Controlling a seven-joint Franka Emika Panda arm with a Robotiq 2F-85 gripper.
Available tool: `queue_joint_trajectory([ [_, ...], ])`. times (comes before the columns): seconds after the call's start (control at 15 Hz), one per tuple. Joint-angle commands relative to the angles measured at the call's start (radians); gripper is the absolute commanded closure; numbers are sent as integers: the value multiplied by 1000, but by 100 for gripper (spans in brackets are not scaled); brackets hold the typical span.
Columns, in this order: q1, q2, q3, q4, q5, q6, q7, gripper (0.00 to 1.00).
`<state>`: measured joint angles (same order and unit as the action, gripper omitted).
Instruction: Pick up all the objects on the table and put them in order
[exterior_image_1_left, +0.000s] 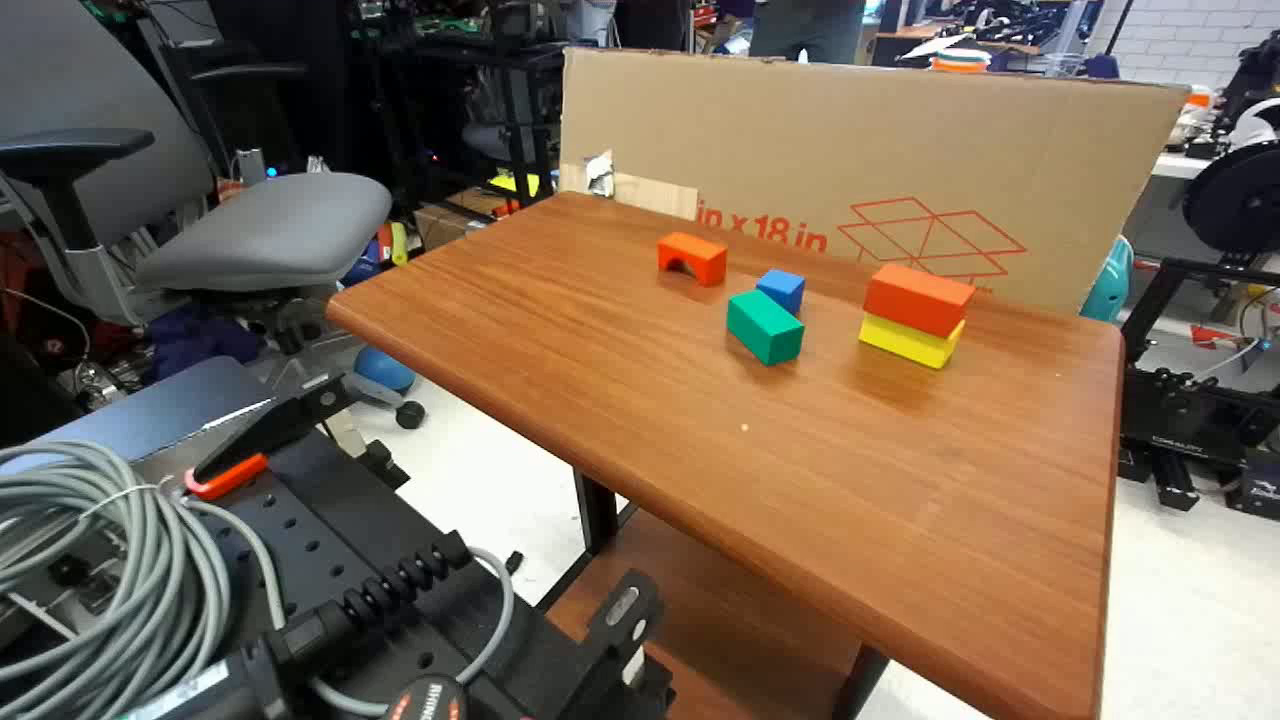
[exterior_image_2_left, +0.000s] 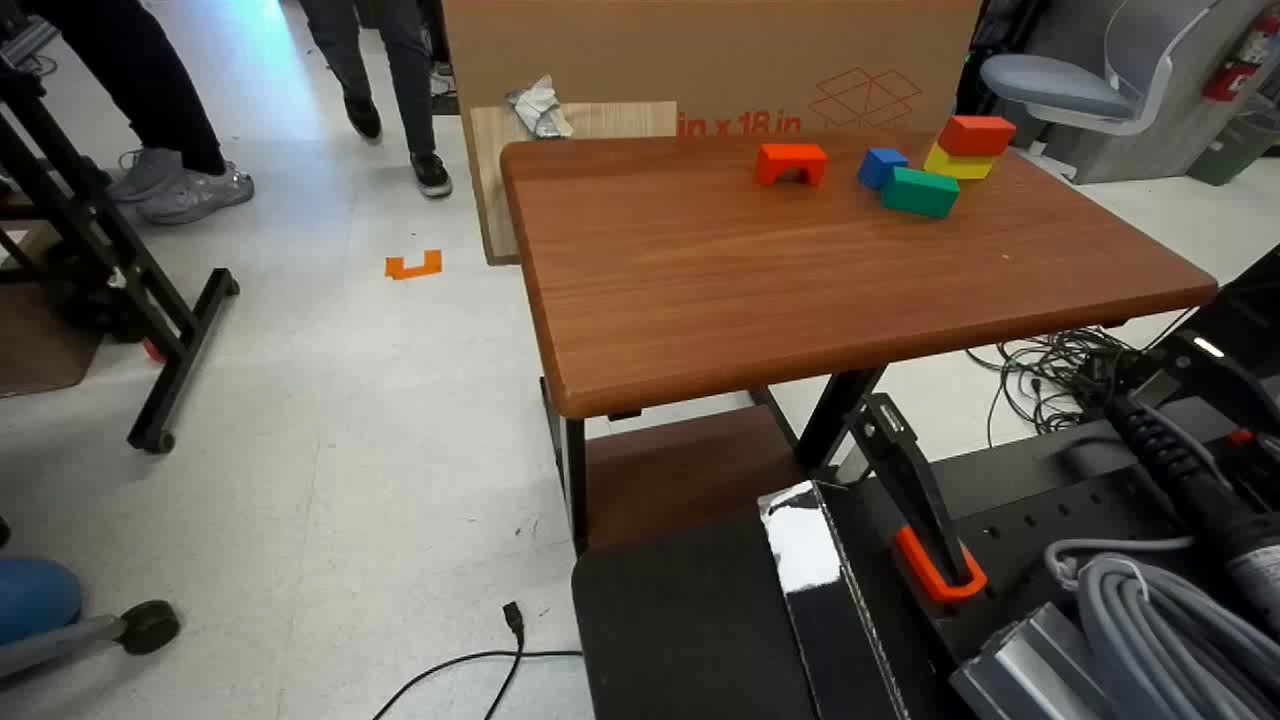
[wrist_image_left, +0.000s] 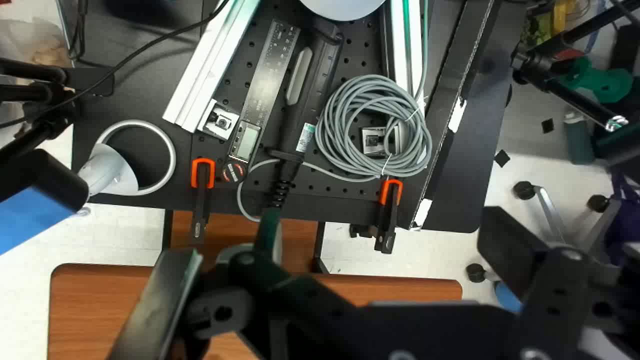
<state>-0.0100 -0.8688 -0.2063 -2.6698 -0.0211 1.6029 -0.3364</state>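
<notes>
Red block (exterior_image_1_left: 918, 299) atop yellow block (exterior_image_1_left: 908, 342), stacked on the brown table (exterior_image_1_left: 560, 330); green block (exterior_image_1_left: 765, 327) near that stack, blue block (exterior_image_1_left: 782, 288) just behind green block, orange arch block (exterior_image_1_left: 700, 258) standing farther off. Cannot tell contact from a slim gap between green block and blue block.

Judge the step in hand as readiness for a pick: gripper (wrist_image_left: 330, 275) spread wide in the wrist view, fingers (wrist_image_left: 155, 305) far apart, no block held, no clear order laid out yet. Probably calls next for a swing out over the brown table, a descent onto a loose block, perhaps the orange arch block, and a square pinch across two flat sides.

In both exterior views, see all five blocks and the cardboard sheet (exterior_image_1_left: 790, 140) behind, but no gripper. In the wrist view, see gripper, black bench (wrist_image_left: 330, 207) and a pale ring (wrist_image_left: 172, 157), but no block. Only in an exterior view, find a visible gap between green block (exterior_image_1_left: 765, 327) and yellow block.
</notes>
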Motion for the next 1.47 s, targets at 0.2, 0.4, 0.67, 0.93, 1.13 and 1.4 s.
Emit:
queue_joint_trajectory([
  [0.2, -4, 1, 4, 2, 2, -1, -2, 0],
  [0.4, -4, 1, 4, 2, 2, 0, -2, 0],
  [0.67, -4, 1, 4, 2, 2, 0, -2, 0],
  [0.93, -4, 1, 4, 2, 2, 0, -2, 0],
  [1.13, 7, 46, 41, -32, 32, 79, 63, 0],
  [1.4, 45, 188, 94, -88, 87, 349, 117, 0],
])
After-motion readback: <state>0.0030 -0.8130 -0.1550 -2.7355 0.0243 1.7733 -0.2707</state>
